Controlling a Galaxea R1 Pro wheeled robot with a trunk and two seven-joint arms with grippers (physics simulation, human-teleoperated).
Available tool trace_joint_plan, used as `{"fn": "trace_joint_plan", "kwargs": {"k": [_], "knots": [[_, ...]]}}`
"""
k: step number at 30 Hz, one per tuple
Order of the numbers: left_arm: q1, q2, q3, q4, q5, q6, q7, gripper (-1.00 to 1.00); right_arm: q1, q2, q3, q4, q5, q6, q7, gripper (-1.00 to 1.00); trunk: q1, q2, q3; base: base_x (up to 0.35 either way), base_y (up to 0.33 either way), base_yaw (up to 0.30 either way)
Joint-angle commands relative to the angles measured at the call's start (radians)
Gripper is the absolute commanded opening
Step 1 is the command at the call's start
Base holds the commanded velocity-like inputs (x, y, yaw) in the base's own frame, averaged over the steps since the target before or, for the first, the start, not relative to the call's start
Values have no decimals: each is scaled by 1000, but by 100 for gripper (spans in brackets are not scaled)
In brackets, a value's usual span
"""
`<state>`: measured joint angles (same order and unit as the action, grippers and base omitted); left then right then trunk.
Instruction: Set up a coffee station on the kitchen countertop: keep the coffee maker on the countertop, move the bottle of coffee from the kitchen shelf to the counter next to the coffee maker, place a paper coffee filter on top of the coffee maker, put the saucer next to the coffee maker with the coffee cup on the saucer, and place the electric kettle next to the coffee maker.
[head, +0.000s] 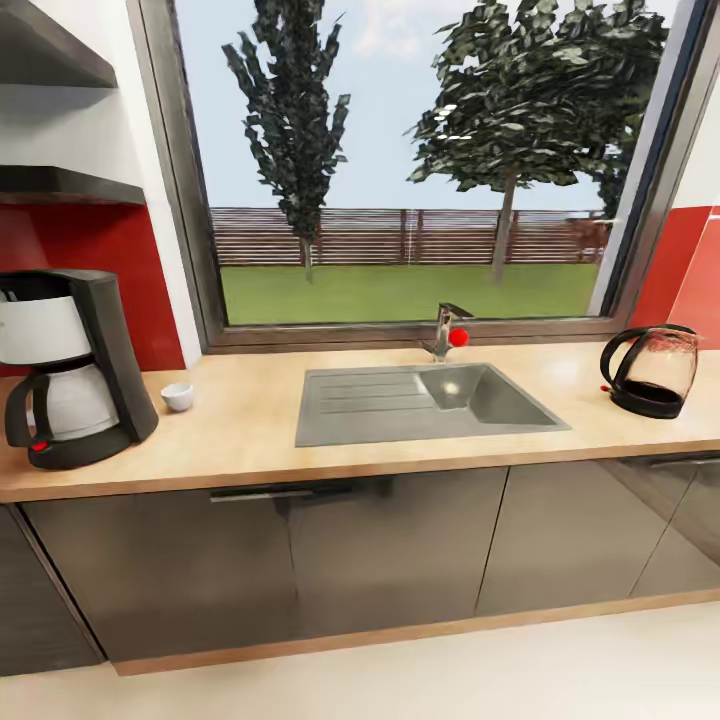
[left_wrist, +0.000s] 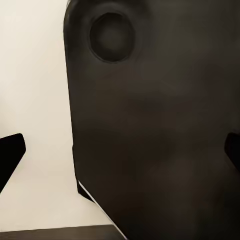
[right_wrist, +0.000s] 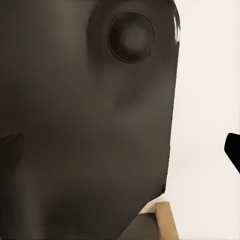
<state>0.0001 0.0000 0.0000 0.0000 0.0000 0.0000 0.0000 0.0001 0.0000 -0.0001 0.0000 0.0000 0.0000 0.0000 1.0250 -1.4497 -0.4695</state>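
The coffee maker (head: 70, 365) stands at the left end of the kitchen countertop (head: 250, 430). Just to its right sits the coffee cup (head: 178, 396), upright on the bare wood. Far off at the right end is the electric kettle (head: 655, 370). Two boards of the kitchen shelf (head: 60, 185) show at the upper left, with nothing visible on them. The bottle of coffee, the paper coffee filter and the saucer are out of view. My left gripper (left_wrist: 120, 152) and right gripper (right_wrist: 120, 150) are both open and empty, each facing a dark rounded panel at close range.
A grey steel sink (head: 425, 403) with a tap (head: 445, 335) is set into the middle of the worktop, below a large window (head: 400, 160). Grey cabinet fronts (head: 300, 560) run under the counter, with pale floor (head: 450, 680) in front.
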Motion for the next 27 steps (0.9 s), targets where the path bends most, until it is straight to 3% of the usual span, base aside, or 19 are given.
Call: {"fn": "trace_joint_plan", "kwargs": {"k": [1,27], "knots": [[-6,0,-1,-3,2,-6,-2,100,-2,2,0,-6,4,6,1,100,0,0,0,0,0,0],[-6,0,-1,-3,2,-20,1,100,-2,-1,0,-8,4,4,1,100,0,0,0,0,0,0]]}}
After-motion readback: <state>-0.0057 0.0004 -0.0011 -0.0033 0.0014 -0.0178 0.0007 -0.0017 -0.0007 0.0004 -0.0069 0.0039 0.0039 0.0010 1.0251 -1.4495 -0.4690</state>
